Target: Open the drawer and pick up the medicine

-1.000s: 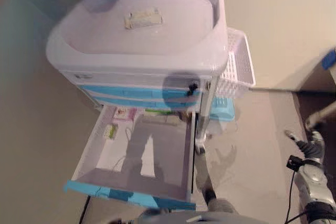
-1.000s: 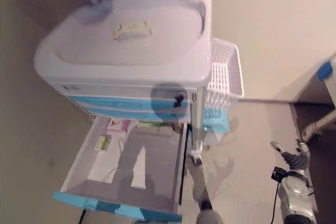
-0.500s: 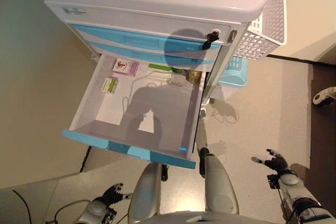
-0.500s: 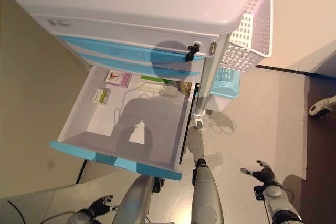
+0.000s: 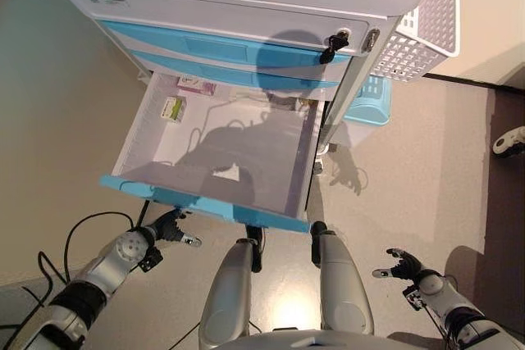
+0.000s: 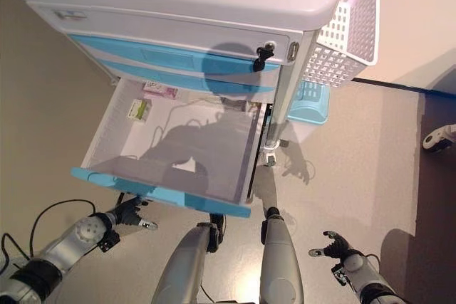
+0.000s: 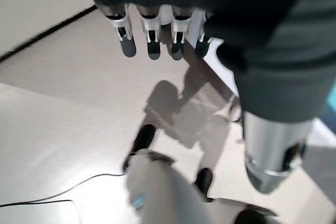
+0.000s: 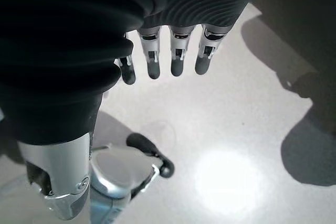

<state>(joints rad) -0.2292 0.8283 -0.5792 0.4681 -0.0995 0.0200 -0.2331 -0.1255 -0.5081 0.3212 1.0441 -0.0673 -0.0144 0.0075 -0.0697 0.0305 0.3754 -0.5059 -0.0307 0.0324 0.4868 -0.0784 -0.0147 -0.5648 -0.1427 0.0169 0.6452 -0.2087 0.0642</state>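
Drawer (image 5: 215, 176) of the cart (image 5: 246, 6) is pulled right out, blue front (image 5: 205, 202) toward the robot, so step one of the task looks done & the inside is open from above. Meds sit at the far end, tucked near or under the closed blue drawers (image 5: 221, 55): a small green-and-white box (image 5: 173, 108) by the left wall, a pink-and-white box (image 5: 196, 84) just beyond it at the far left corner, & a few more items along the far edge toward the right, too shaded to tell what. Near half of the drawer floor is bare. Nothing picked up yet.

Left hand (image 5: 169, 226) hangs low, just under & near the drawer front's left end, pushing against it; left wrist view shows its fingers (image 7: 149, 38) straight & loose, holding nothing. Right hand (image 5: 404, 265) is well off to the right over bare floor, fingers (image 8: 176, 51) relaxed & spread, empty too.

White mesh basket (image 5: 418, 38) hangs on the cart's right side; contents can't be seen. Light-blue bin (image 5: 371, 104) sits below it on the floor side.

Likely next: the drawer pushed shut.
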